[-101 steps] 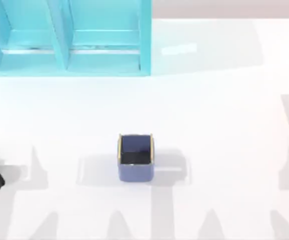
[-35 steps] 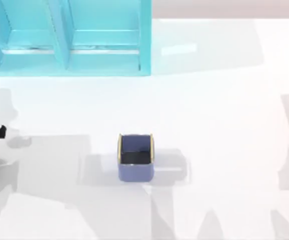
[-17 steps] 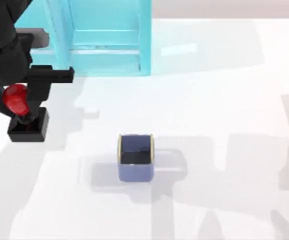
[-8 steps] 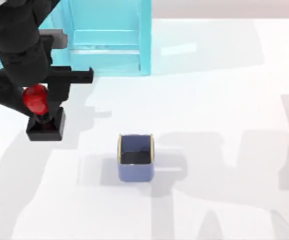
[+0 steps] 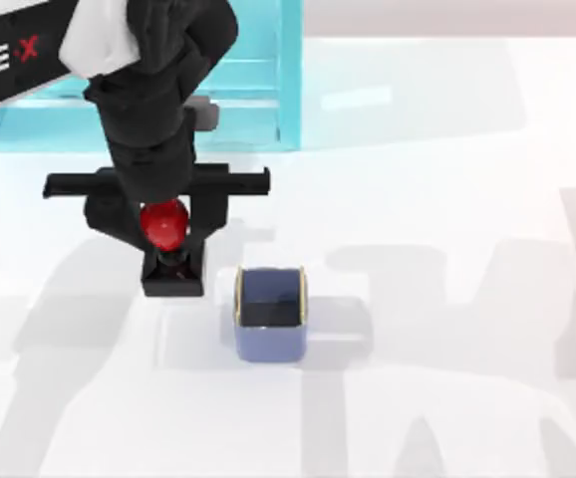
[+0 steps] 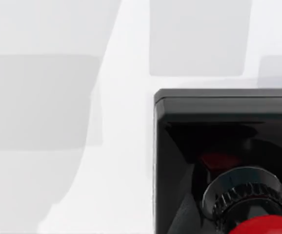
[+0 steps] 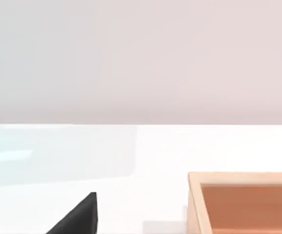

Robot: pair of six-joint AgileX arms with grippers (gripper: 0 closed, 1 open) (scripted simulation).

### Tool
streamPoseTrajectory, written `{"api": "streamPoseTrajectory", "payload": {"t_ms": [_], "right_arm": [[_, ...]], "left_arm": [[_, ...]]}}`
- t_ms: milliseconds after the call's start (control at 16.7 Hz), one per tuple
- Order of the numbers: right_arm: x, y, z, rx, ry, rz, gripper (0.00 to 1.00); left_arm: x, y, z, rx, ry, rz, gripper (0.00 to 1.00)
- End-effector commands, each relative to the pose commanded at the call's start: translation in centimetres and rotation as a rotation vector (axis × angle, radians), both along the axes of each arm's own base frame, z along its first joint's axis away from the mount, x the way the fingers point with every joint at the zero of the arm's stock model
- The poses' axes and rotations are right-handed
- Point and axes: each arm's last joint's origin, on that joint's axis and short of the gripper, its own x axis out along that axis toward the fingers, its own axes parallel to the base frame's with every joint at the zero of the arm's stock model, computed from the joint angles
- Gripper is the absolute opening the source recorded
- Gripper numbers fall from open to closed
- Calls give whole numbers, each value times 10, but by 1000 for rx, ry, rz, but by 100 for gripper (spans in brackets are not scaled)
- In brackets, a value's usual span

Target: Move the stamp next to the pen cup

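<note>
The stamp (image 5: 171, 261) is a small black square block with a short dark ribbed neck and a glossy red ball knob — one unit in the workspace. In the top view it sits left of centre, just beside the left wall of the pen cup (image 5: 270, 315), with a narrow gap between them. Whether its base touches the table (image 5: 447, 199) cannot be told. The left gripper (image 5: 164, 224) is positioned directly above it, fingers clamped on the red knob. The left wrist view shows the stamp (image 6: 224, 161) close up, over the white surface.

The pen cup is a single square periwinkle-blue cup with rounded corners, gold rim and dark interior, standing upright.

One turquoise shelf unit (image 5: 258, 90) occupies the far left. One wooden box (image 7: 243, 202) appears in the right wrist view.
</note>
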Motion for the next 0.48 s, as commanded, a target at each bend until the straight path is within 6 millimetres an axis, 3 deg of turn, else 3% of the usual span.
{"api": "streamPoseTrajectory", "payload": {"t_ms": [480], "right_arm": [[0, 0, 0, 0, 0, 0, 100]], "left_arm": [[0, 0, -13, 0, 0, 0, 0]]}}
